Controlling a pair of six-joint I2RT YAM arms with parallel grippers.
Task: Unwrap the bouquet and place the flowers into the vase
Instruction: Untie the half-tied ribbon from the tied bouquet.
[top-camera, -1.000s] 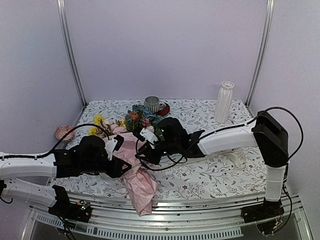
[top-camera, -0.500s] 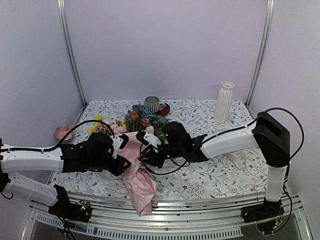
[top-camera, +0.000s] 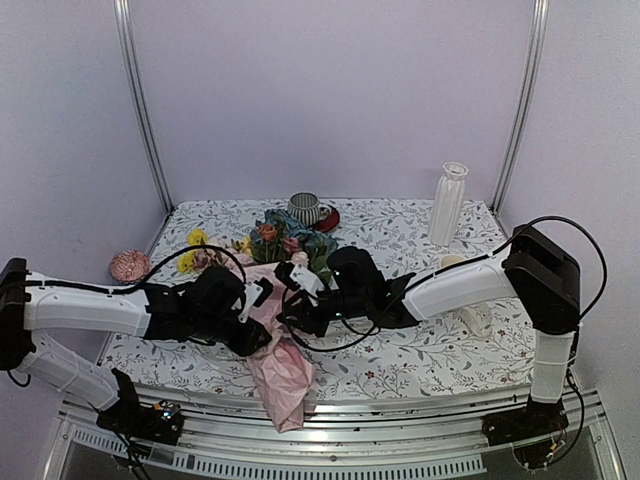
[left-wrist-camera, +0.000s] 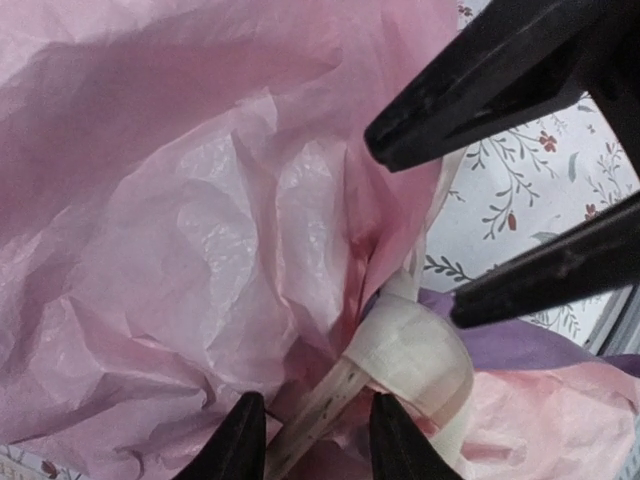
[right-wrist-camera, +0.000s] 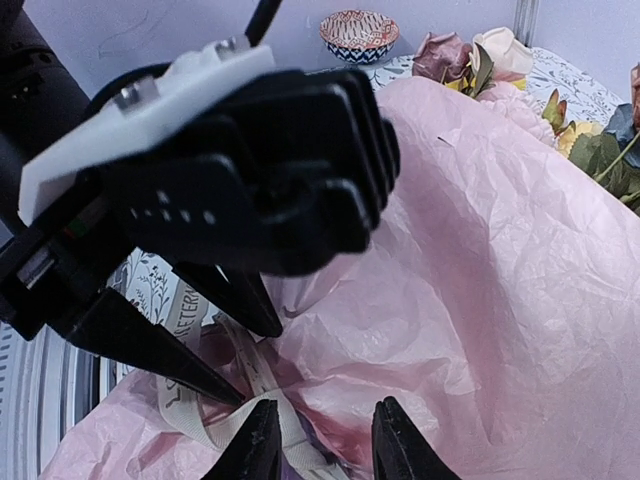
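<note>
Backdrop: pale lilac walls close in a counter (top-camera: 420, 350) spread with a leaf-print cloth.
Bouquet: the bouquet (top-camera: 283, 375) lies left of centre, with the flowers (top-camera: 285, 240) pointing to the back and the tissue paper (left-wrist-camera: 180, 230) tail hanging over the front edge.
Ribbon: the pale ribbon (left-wrist-camera: 415, 360) is knotted round the pinched waist of the wrap and is not yet undone.
Left tool: the left tool (left-wrist-camera: 315, 425) has its jaws apart, straddling a loose ribbon strand without clamping it.
Right tool: the right tool (right-wrist-camera: 320, 425) also has its jaws apart and sits over the same knot from the opposite side, close to the left one.
Step in hand: most likely undoing the ribbon.
Doing it well: close on a free tail, not the loop or the tissue. Let one tool pin the wrap while the other draws the strand away from the knot, gently enough that the paper does not tear.
Vase: the vase (top-camera: 447, 204) stands upright at the back right, well apart from both tools.
</note>
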